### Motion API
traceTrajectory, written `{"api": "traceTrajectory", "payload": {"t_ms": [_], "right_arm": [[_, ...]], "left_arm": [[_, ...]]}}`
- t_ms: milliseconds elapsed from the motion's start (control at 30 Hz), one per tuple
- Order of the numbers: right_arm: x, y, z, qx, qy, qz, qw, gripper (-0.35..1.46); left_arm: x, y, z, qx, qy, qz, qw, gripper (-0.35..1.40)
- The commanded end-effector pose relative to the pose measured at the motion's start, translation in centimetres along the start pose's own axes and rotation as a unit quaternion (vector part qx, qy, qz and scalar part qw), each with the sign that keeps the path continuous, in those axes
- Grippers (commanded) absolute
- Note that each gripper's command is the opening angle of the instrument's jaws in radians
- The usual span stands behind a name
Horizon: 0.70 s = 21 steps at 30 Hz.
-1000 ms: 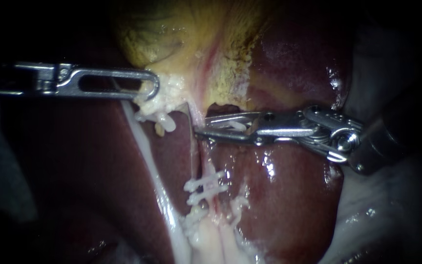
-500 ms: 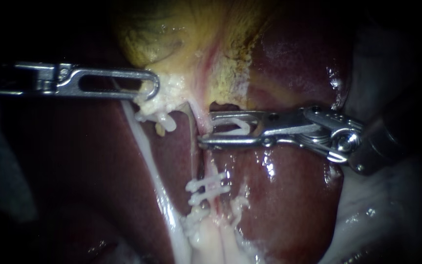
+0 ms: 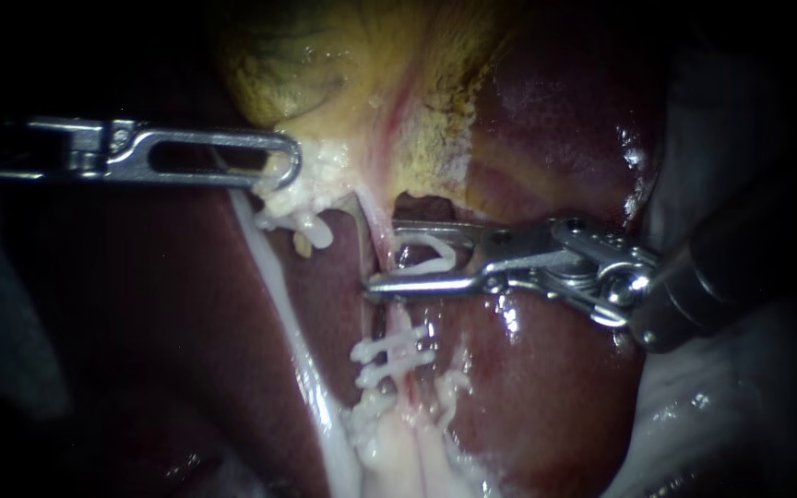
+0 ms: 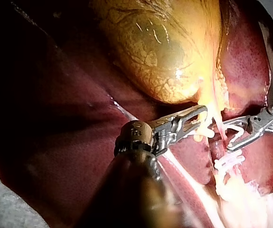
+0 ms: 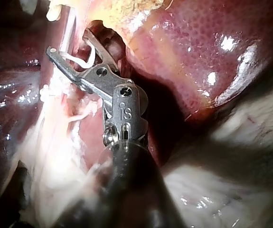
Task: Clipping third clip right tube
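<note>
In the endoscope view, the left instrument [image 3: 283, 173] had its jaws pressed together on pale tissue [image 3: 311, 189] under the gallbladder [image 3: 352, 74]. The right instrument [image 3: 382, 256] carried an open clip [image 3: 431, 256] in its spread jaws, at the right side of the right tube [image 3: 375, 224] and above two placed clips [image 3: 389, 352]. The left wrist view showed the same grip. In the right wrist view the clip [image 5: 81, 59] sat only partly across the tube. Placing seemed in hand; the next move called for bringing the open jaws further across the tube.
</note>
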Motion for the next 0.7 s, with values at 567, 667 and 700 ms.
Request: {"api": "traceTrajectory", "payload": {"t_ms": [567, 667, 700], "right_arm": [[-0.09, -0.12, 0.31, 0.025, -0.010, 0.005, 0.9996, 0.42], [0.00, -0.09, 0.29, 0.025, -0.009, 0.008, 0.9996, 0.41], [0.03, -0.09, 0.29, 0.025, -0.009, 0.008, 0.9996, 0.41]], "left_arm": [[0.00, 0.00, 0.00, 0.000, 0.000, 0.000, 1.0000, -0.35], [0.00, 0.00, 0.01, 0.000, 0.000, 0.000, 1.0000, -0.35], [0.00, 0.00, 0.01, 0.000, 0.000, 0.000, 1.0000, -0.35]]}}
